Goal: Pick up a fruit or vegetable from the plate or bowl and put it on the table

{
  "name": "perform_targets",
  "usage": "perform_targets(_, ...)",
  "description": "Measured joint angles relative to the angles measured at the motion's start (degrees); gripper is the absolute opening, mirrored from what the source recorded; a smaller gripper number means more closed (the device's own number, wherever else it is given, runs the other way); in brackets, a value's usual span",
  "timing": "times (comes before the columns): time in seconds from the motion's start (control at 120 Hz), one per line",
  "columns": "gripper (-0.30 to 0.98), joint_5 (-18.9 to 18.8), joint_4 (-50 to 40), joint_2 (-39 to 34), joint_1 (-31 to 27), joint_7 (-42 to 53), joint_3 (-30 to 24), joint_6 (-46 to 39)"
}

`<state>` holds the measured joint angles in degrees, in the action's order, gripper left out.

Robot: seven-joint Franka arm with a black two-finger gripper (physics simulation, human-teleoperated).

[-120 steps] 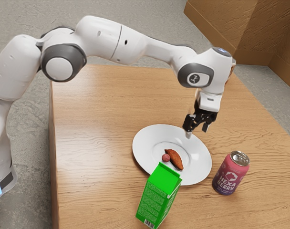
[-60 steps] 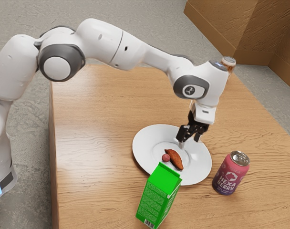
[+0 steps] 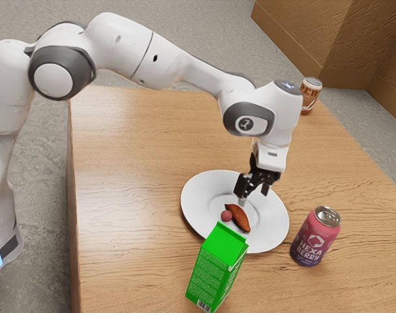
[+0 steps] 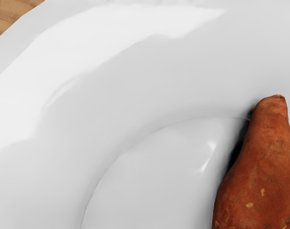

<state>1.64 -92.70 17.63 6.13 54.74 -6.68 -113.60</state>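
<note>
The end effector, fingers spread wide, hangs above the plate. The sweet potato lies inside the plate's edge, a small reddish ball beside it.

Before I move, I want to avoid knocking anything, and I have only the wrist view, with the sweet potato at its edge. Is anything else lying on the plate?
Observer: Yes, a small round reddish thing lies on the plate, beside the sweet potato.
Operator: Is my gripper open?
Observer: Yes, the gripper is open, its fingers apart.
Operator: And is anything tall near the plate?
Observer: A green carton stands upright by the plate; it overlaps the near rim in the exterior view, so I can't tell whether they touch.
</note>
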Motion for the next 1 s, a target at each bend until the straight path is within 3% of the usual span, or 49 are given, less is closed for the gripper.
perform_targets(0.617,0.66,0.03,-4.05,-0.10,0.10,-2.13,-1.12,-2.06)
perform_targets(1.0,0.38,-0.10,-4.30,0.41,0.11,-3.08,-1.09,-2.89)
